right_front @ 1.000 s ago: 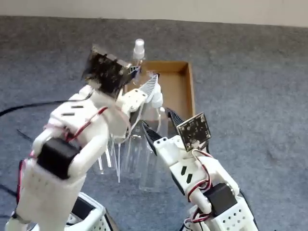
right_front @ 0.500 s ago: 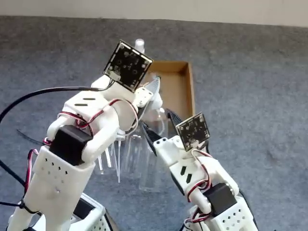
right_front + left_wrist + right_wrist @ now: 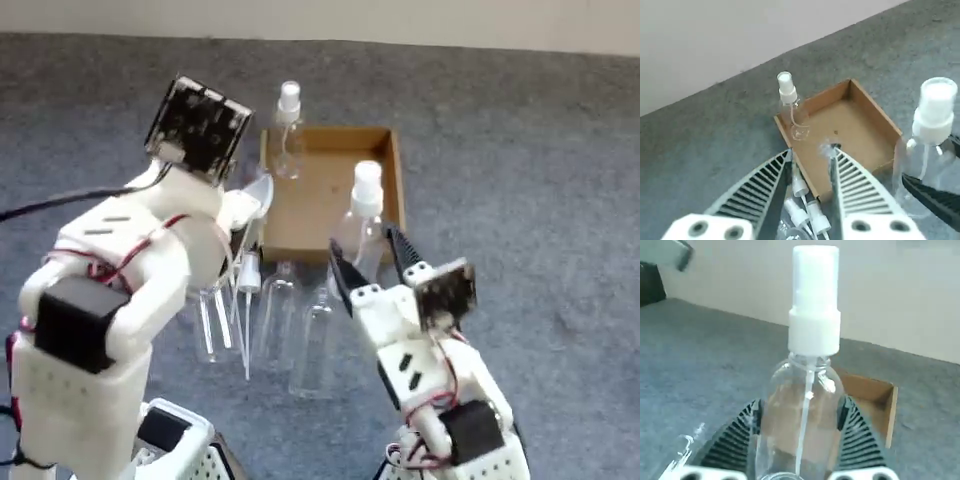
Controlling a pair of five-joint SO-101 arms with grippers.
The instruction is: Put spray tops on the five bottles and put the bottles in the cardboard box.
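Note:
My right gripper [image 3: 365, 245] is shut on a clear bottle [image 3: 363, 222] that carries a white spray top [image 3: 367, 185], held upright over the near edge of the cardboard box [image 3: 385, 180]. In the right wrist view the bottle [image 3: 802, 405] stands between both fingers. A second topped bottle [image 3: 288, 135] stands at the box's back left corner. My left gripper [image 3: 255, 200] hangs open and holds nothing, left of the box, above loose spray tops [image 3: 802, 210]. Three topless bottles [image 3: 275, 305] lie on the carpet in front of the box.
Loose spray tops [image 3: 248, 272] with long tubes lie among the topless bottles. Grey carpet [image 3: 520, 170] stretches free to the right of the box. A pale wall [image 3: 715, 35] runs behind. White arm bases stand at the near edge.
My left gripper has swung back to the left. The right gripper has shifted the topped bottle slightly right, toward the box.

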